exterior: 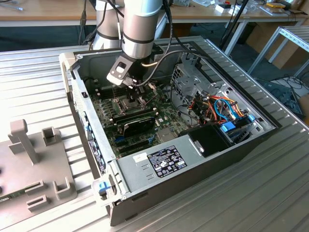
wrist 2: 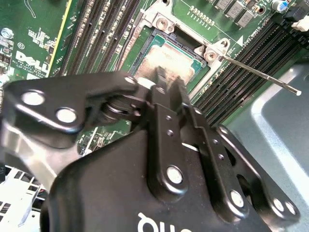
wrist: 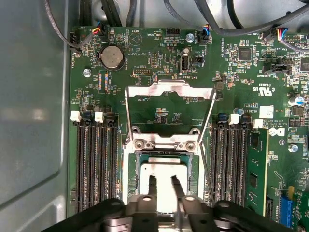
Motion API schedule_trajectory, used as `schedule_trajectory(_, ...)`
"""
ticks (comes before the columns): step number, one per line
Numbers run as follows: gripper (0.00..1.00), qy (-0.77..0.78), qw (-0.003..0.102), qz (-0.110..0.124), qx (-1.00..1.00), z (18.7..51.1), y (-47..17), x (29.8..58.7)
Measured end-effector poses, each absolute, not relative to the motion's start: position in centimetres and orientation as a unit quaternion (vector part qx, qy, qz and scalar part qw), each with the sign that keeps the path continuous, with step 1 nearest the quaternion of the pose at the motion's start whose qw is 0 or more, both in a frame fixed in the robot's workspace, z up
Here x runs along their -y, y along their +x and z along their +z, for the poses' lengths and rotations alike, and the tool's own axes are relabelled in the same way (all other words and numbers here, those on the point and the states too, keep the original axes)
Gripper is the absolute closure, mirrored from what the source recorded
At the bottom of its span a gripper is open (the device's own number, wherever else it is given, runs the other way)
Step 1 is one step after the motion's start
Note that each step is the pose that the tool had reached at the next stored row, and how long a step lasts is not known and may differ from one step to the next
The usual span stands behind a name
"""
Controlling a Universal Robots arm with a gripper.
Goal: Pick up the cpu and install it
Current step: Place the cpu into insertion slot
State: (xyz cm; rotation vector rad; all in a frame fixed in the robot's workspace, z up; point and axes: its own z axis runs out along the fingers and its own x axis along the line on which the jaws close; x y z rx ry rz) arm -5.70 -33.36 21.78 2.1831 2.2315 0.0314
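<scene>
Near: gripper (wrist: pixel 163 180) fingers barely parted, clasping nothing, tips at the cpu (wrist: pixel 164 166), lying in its socket (wrist: pixel 166 153). Beyond: hinged frame (wrist: pixel 169 89) swung up. Seemingly mid-install, upper centre of the exterior view; calls for level seating, no sideways push.

Bright even light; glare whitens cpu (wrist: pixel 163 170); shadows soft.

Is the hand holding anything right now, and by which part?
Nothing appears held: the hand hangs over the cpu, which lies in its open socket, fingertips slightly apart above its top.
</scene>
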Motion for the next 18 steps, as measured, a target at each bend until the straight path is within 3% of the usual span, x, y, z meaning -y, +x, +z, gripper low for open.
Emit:
schedule_trajectory(3,0.89,0.699,0.010,0.010,-0.715,21.79,-5.70,33.36)
schedule_trajectory(18,0.89,0.699,0.003,0.003,-0.715,21.70,-5.69,33.35)
